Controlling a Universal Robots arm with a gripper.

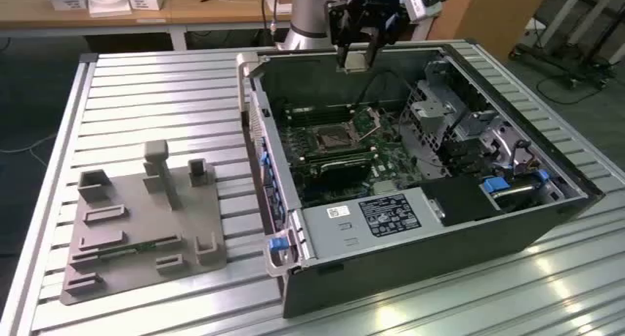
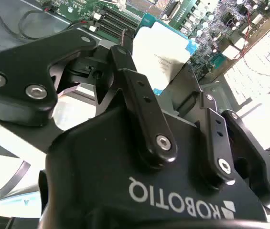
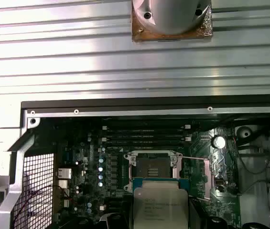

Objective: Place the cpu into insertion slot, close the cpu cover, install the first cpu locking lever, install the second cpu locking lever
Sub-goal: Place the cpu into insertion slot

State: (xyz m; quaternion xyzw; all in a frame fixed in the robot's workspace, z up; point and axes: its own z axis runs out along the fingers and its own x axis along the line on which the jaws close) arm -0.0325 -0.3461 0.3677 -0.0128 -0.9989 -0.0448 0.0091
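Note:
My gripper (image 1: 353,56) hangs over the far wall of the open computer case (image 1: 410,277), shut on the cpu (image 1: 353,61), a small pale square chip. In the second wrist view the cpu (image 2: 161,52) sits between the black fingers (image 2: 142,95), above the motherboard. In the first wrist view the cpu (image 3: 159,207) is a short way off the bare insertion slot (image 3: 154,167). In the exterior view the slot (image 1: 332,137) lies mid-board, below and in front of the gripper. The cpu cover (image 1: 374,121) stands flipped open beside it, also seen as a cpu cover (image 3: 219,171) in the first wrist view.
A labelled grey box (image 1: 376,217) and a metal drive cage (image 1: 444,109) crowd the case around the board. A grey fixture plate (image 1: 146,226) with upright holders lies on the slatted metal table (image 1: 156,102) at the exterior view's left. A wooden bench (image 1: 195,10) stands behind.

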